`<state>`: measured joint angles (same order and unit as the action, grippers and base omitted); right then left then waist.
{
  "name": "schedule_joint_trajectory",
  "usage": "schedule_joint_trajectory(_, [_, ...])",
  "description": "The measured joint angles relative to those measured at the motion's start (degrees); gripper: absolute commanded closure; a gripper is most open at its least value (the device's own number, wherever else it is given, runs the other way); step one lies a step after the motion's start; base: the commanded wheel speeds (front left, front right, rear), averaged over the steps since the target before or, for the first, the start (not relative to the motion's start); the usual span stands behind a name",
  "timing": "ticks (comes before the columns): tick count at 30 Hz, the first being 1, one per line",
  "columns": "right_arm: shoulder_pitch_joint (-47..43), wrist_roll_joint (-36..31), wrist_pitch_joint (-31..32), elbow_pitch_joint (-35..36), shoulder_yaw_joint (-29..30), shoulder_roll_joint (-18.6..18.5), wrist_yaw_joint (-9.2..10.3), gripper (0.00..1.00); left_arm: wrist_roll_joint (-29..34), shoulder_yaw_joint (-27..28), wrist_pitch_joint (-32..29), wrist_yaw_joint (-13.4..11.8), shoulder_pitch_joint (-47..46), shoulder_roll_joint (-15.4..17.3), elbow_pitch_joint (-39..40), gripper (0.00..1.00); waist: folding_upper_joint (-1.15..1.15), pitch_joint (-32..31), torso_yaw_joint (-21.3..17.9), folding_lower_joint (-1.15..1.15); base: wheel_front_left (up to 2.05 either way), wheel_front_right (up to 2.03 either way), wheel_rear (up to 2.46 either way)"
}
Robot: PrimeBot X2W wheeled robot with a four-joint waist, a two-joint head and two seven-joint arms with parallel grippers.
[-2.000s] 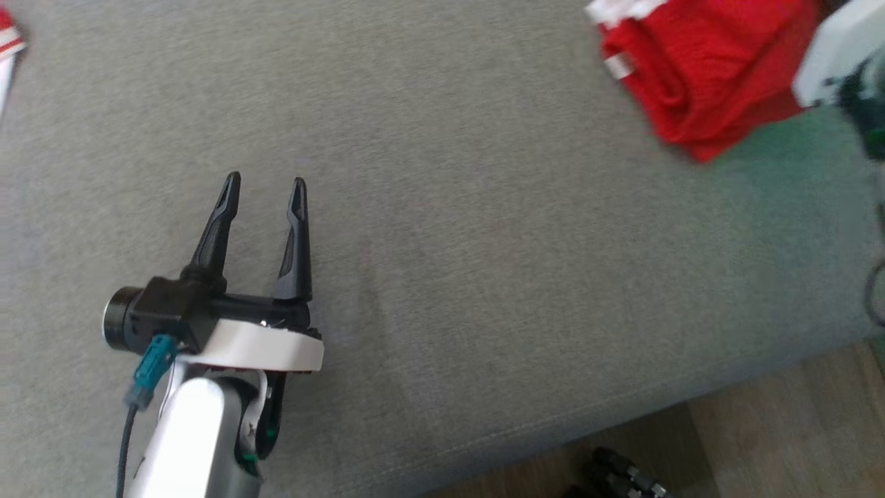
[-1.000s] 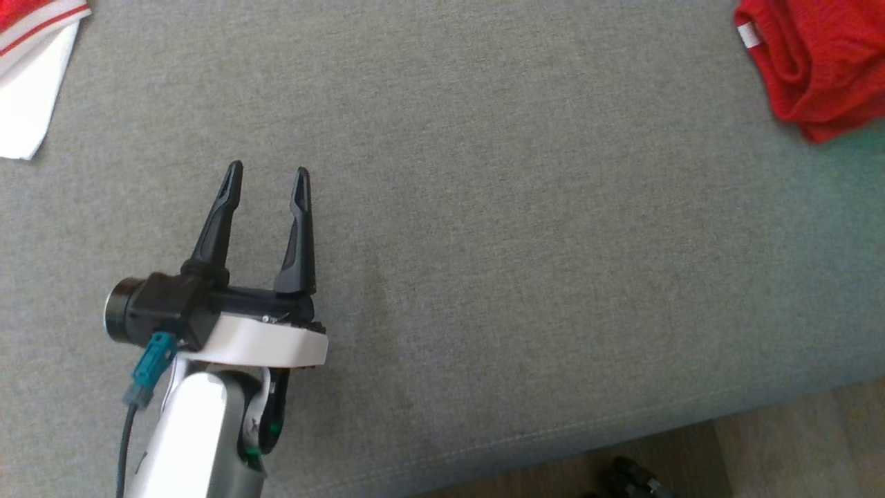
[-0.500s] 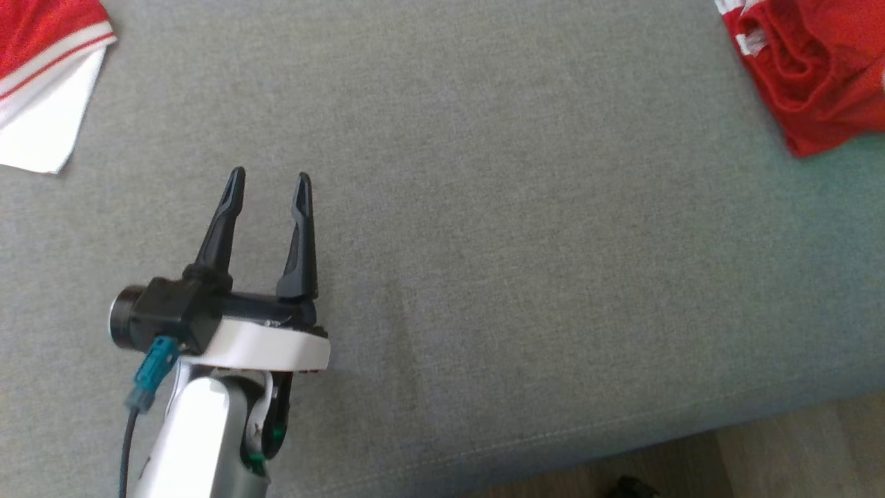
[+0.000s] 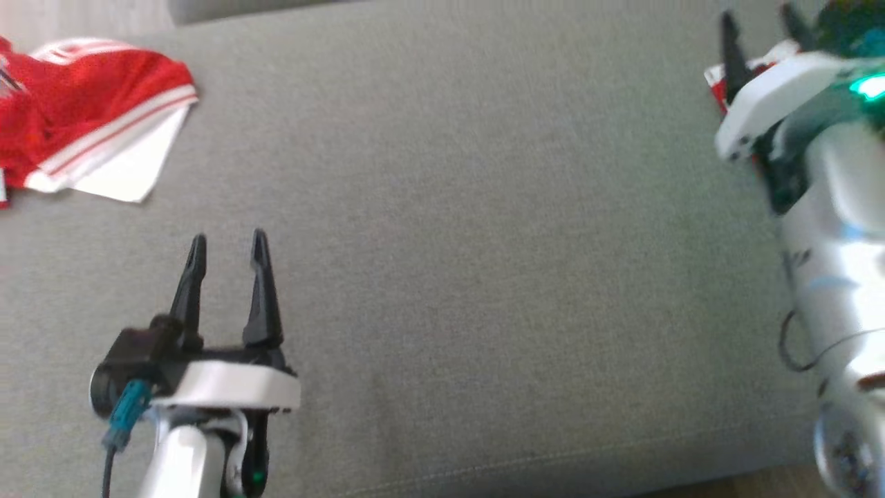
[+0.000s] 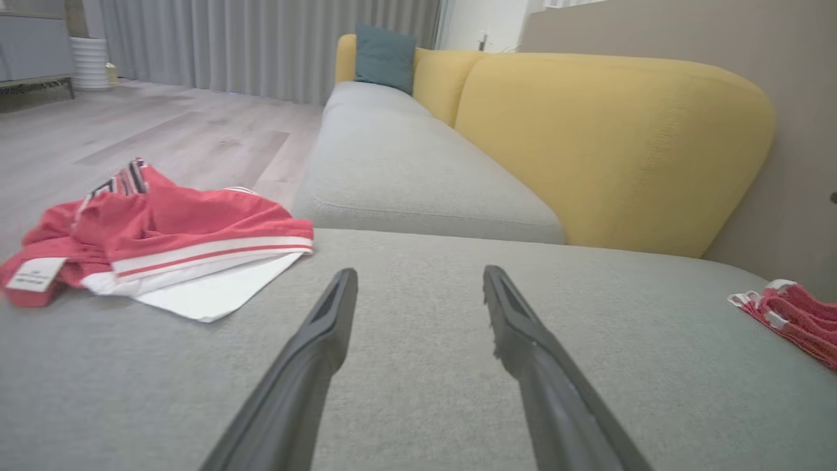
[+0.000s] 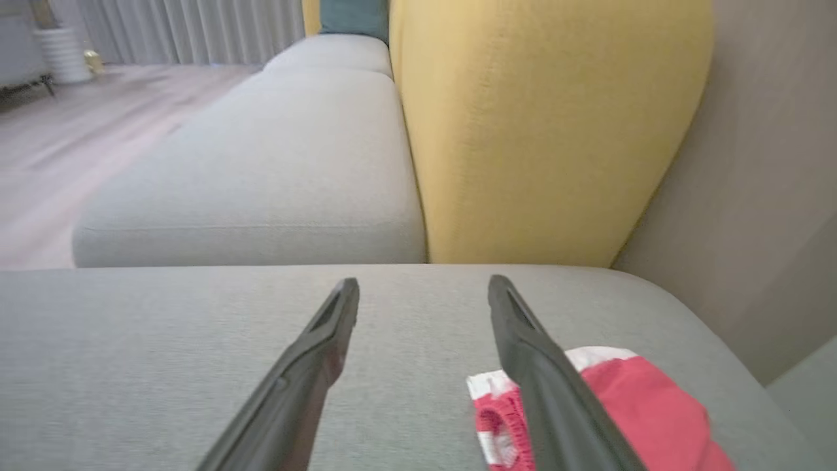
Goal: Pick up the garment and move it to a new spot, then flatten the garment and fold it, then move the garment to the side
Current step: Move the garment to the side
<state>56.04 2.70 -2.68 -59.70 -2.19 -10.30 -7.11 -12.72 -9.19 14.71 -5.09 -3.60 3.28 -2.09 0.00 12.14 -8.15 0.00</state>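
the garment (image 5: 196, 219) looks like soft matt cloth, as does the grey woven sofa seat (image 5: 425, 366). the left gripper (image 5: 420, 275) has matt dark plastic-looking fingers (image 5: 320, 340); the right forearm (image 4: 833, 214) is glossy.

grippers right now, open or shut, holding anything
Left gripper: open, holding nothing, over the grey sofa seat.
Right gripper: open, holding nothing; the red mesh shorts lie on the seat beside it.

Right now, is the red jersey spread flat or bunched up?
Bunched up. The jersey lies in a rumpled heap on the grey cushion, folds overlapping, with one white sleeve sticking out flat.
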Motion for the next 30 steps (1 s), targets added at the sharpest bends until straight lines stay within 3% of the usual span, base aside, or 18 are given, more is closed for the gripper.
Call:
schedule_joint_trajectory(6, [-9.3,5.4,-3.7,3.2,-5.3,3.3,0.00,0.00,-0.6,2.0,0.0,-0.5,4.1,-0.2,-0.8,0.00,0.00,-5.0,2.0,0.00,0.00,0.00,0.00])
schedule_joint_trajectory(13, [-21.7,10.6,-7.7,9.1,-5.0,5.1,0.00,0.00,-0.8,2.8,0.0,-0.5,8.6,-0.3,-3.1,0.00,0.00,-9.7,4.5,0.00,0.00,0.00,0.00])
schedule_joint_trajectory(20, [-33.6,7.8,-9.5,18.3,-3.5,6.4,0.00,0.00,-0.8,3.1,0.0,-0.4,10.6,-0.3,-4.0,0.00,0.00,-12.1,5.9,0.00,0.00,0.00,0.00])
schedule_joint_trajectory(30, [-45.5,11.6,-10.5,30.8,-6.8,6.9,0.00,0.00,-1.1,2.4,0.0,-0.4,10.8,-0.3,-5.6,0.00,0.00,-12.5,5.9,0.00,0.00,0.00,0.00])
